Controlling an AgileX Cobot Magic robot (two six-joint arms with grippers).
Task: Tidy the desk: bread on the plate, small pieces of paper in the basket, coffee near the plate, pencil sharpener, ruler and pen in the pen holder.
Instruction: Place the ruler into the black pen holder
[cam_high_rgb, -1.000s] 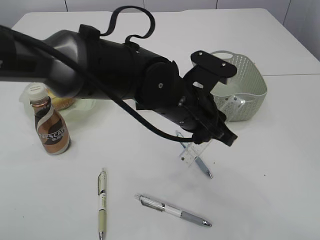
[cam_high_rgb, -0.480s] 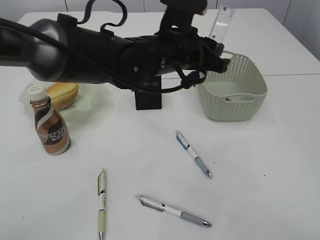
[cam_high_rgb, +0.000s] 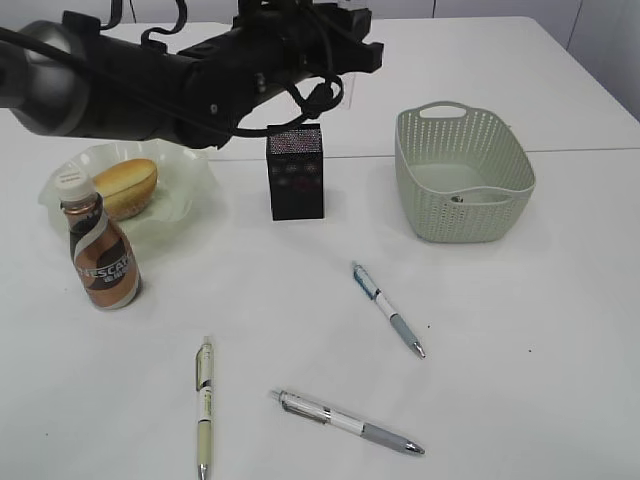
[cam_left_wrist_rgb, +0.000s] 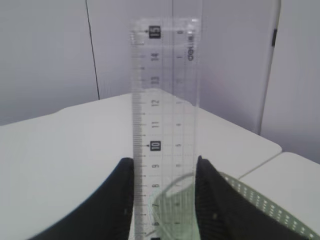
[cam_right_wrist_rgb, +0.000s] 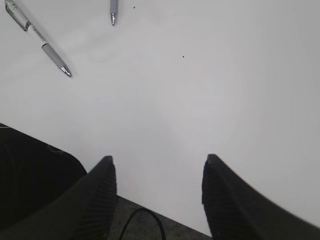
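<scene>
The left gripper (cam_left_wrist_rgb: 165, 200) pinches the clear ruler (cam_left_wrist_rgb: 165, 125) between its two black fingers (cam_left_wrist_rgb: 122, 200), the ruler standing upright with its scale numbers rising toward the top of the left wrist view. In the exterior view the left arm (cam_high_rgb: 170, 80) stretches across the back of the white tabletop (cam_high_rgb: 500, 330), above and behind the black mesh pen holder (cam_high_rgb: 296, 172), which stands upright near the middle. The grey-green basket (cam_high_rgb: 462, 175) sits to the right of the pen holder, apart from it. On the left, the bread (cam_high_rgb: 126, 187) lies on the pale green plate (cam_high_rgb: 190, 190), and the Nescafe coffee bottle (cam_high_rgb: 100, 250) stands just in front of the plate. Three pens lie flat on the tabletop: a blue-grey pen (cam_high_rgb: 388, 308), a cream pen (cam_high_rgb: 204, 405) and a white-and-grey pen (cam_high_rgb: 345, 421). The right gripper (cam_right_wrist_rgb: 159, 195) hangs over bare tabletop with its fingers spread apart and nothing between them.
</scene>
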